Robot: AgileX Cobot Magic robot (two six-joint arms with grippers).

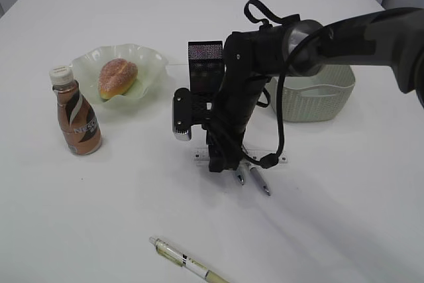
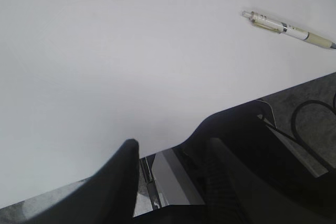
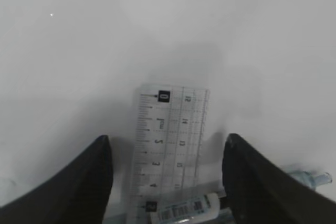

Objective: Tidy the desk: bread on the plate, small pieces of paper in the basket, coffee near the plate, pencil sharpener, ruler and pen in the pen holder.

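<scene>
Right pincer (image 3: pixel 165 153) hangs released, fingers spread either side of the clear ruler (image 3: pixel 170 140) lying flat on the white surface (image 1: pixel 318 230). Left pincer (image 2: pixel 170 153) sits half-parted, grasping nothing; pen (image 2: pixel 289 29) nearby.

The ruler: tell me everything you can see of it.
The ruler is a clear plastic strip printed with black ticks and numbers, lying flat on the white table. In the right wrist view it runs lengthwise between the open fingers of the right claw, which straddles it without visibly gripping it. Its near end meets a labelled pen-like item; which one overlaps the other is unclear. In the exterior view the arm hides part of it.
</scene>
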